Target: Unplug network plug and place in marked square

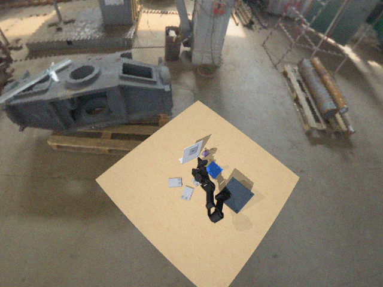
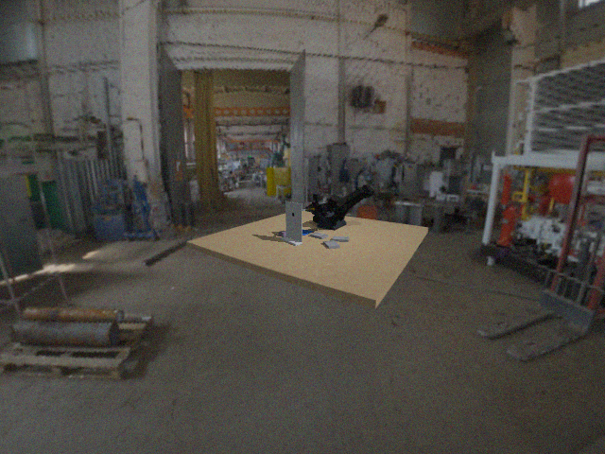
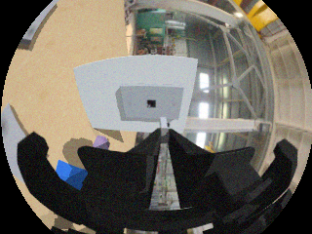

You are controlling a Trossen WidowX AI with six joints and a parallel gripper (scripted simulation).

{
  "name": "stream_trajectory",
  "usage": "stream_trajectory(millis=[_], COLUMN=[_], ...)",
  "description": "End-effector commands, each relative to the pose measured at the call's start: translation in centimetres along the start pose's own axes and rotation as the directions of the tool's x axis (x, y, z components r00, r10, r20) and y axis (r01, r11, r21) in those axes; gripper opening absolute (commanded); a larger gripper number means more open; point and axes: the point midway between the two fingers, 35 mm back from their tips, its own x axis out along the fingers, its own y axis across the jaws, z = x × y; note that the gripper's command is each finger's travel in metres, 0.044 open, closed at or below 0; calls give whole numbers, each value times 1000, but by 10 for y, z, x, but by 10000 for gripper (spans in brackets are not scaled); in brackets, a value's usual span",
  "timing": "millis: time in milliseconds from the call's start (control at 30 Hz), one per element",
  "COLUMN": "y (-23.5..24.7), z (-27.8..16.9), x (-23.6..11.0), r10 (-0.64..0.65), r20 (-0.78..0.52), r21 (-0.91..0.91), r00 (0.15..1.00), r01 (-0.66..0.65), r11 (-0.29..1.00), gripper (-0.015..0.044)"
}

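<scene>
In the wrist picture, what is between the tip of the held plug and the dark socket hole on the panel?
Nothing: in the wrist view the plug, held in the gripper, points at the socket across an open gap.

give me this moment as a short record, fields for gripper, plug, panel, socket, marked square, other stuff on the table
gripper: shut on the plug, facing the panel
plug: thin pale piece between the fingers, its tip just short of the socket
panel: white, upright on the table
socket: small dark opening in a grey block on the panel
marked square: blue, beside the arm, nothing on it
other items: small purple block, grey plates, dark slab
</scene>
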Motion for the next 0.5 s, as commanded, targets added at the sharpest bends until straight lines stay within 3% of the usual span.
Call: stream_trajectory(millis=[0, 467], y=[-12, -32], z=[-1, -13], x=[-3, -11], r10=[-1, 22], r20=[4, -16], r21=[-2, -22], r00=[1000, 1000], r01=[1, -22], r11=[1000, 1000], gripper=[0, 0])
